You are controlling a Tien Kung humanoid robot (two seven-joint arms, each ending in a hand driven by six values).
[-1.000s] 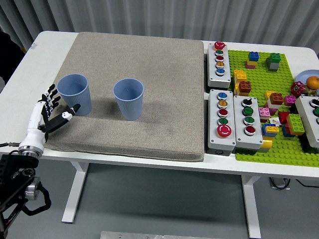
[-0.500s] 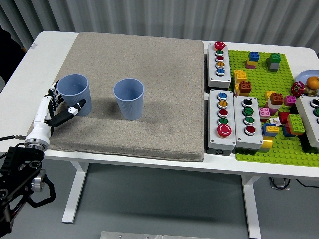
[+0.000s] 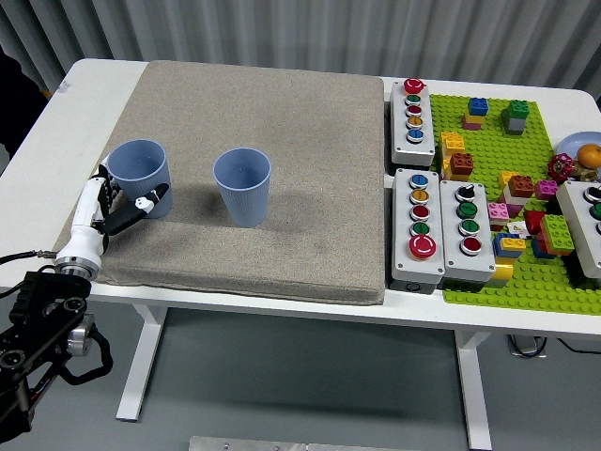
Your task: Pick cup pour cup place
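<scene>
Two blue ribbed cups stand upright on the grey mat (image 3: 310,169): the left cup (image 3: 137,169) near the mat's left edge and the right cup (image 3: 242,185) a little to its right. From here I can see inside each one. My left hand (image 3: 120,201) comes in from the lower left and sits low at the left cup's side. Its thumb (image 3: 150,199) lies across the cup's front near the base. The other fingers are spread at the cup's left wall. The cup rests on the mat. My right hand is out of view.
Right of the mat stand three grey button boxes (image 3: 413,122), (image 3: 420,225), (image 3: 466,230). Beyond them is a green baseplate (image 3: 535,282) with several coloured bricks. A fourth box (image 3: 587,225) and an orange fruit (image 3: 589,155) sit at the right edge.
My left hand has moved right and inward to the left cup, and its thumb now lies against the cup's front. Neither cup has moved.
</scene>
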